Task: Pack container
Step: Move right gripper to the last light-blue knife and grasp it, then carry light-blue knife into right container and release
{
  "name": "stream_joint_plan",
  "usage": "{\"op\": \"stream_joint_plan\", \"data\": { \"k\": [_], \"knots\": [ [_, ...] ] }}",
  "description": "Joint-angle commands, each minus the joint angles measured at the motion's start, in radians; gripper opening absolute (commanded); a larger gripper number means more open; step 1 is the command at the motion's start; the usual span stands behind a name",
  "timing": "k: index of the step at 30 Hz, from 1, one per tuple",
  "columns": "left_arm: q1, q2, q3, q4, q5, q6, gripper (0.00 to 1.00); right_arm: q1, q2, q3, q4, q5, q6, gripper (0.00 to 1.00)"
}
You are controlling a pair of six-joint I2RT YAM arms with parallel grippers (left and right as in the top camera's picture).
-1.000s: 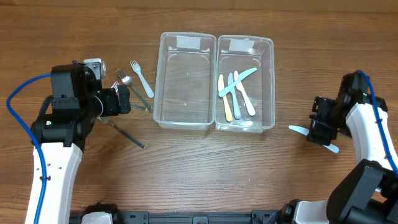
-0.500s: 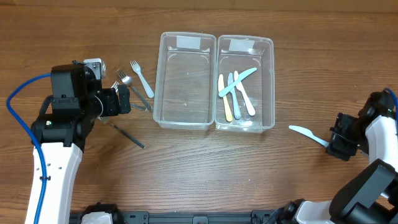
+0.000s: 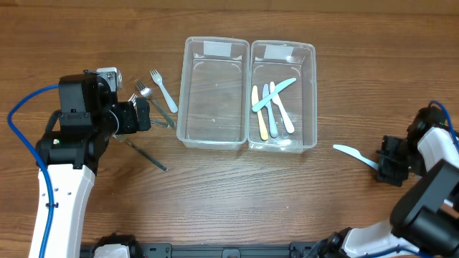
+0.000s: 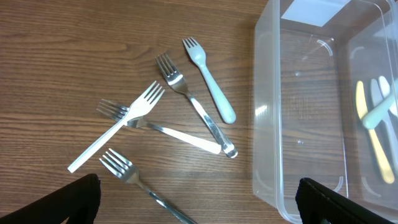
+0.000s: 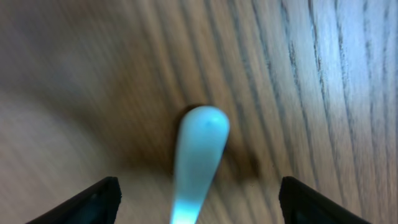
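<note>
Two-bin container (image 3: 211, 100) mid-table: left bin bare, right bin holds a few plastic knives (image 3: 272, 107). Forks (image 4: 186, 93) scattered left of container. Left jaws wide open above them, holding nothing. Pale blue knife (image 3: 355, 154) flat on table right of container. Right jaws spread either side of its handle end, gripping nothing.

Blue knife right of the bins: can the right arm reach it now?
Likely yes. The right claw is open and sits at the handle end of the blue knife, which lies alone on the table. In the wrist view the handle shows between its fingers, nothing covering it.
</note>
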Motion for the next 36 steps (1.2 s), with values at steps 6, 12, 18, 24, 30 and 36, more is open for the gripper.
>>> {"op": "stream_joint_plan", "data": {
  "k": [6,12,18,24,30,36],
  "knots": [
    [0.003,0.008,0.026,0.001,-0.004,0.018,1.00,-0.002,0.046,-0.006,0.005,0.000,-0.008,0.65],
    [0.003,0.008,0.026,0.001,-0.004,0.018,1.00,-0.002,0.046,-0.006,0.008,0.005,-0.026,0.46],
    [0.003,0.008,0.026,0.001,-0.004,0.018,1.00,-0.002,0.046,-0.023,0.009,0.008,-0.031,0.20],
    [0.003,0.008,0.026,0.001,-0.004,0.019,1.00,-0.002,0.046,-0.024,0.012,0.006,-0.034,0.04],
    [0.003,0.008,0.026,0.001,-0.004,0.018,1.00,-0.002,0.034,-0.003,0.031,-0.067,-0.210,0.04],
    [0.003,0.008,0.026,0.001,-0.004,0.019,1.00,0.005,-0.019,0.083,0.030,-0.203,-0.433,0.04]
  ]
}}
